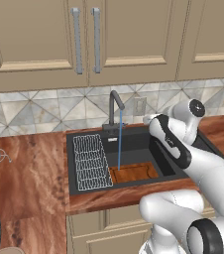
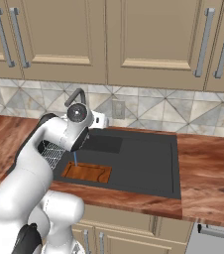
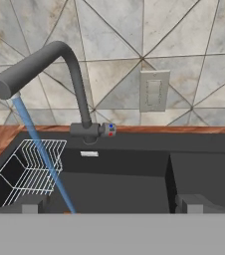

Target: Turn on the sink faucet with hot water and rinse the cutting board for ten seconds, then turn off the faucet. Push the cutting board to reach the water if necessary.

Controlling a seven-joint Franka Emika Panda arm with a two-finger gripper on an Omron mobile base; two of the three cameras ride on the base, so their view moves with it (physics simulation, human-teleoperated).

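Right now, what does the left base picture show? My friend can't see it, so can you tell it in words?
A thin blue stream of water falls from the sink faucet onto the left end of the cutting board, which lies flat in the black sink. A white wire rack sits beside the board, and the robot's white arm bends over the sink's right side.

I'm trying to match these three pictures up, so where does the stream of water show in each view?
Left base view: the water falls at centre, from the sink faucet down to the cutting board.
Right base view: a short piece shows left of centre, below the arm, above the board.
Hand view: it slants from the spout at upper left down to lower centre.
Shared landmark: the white wire rack beside the stream.
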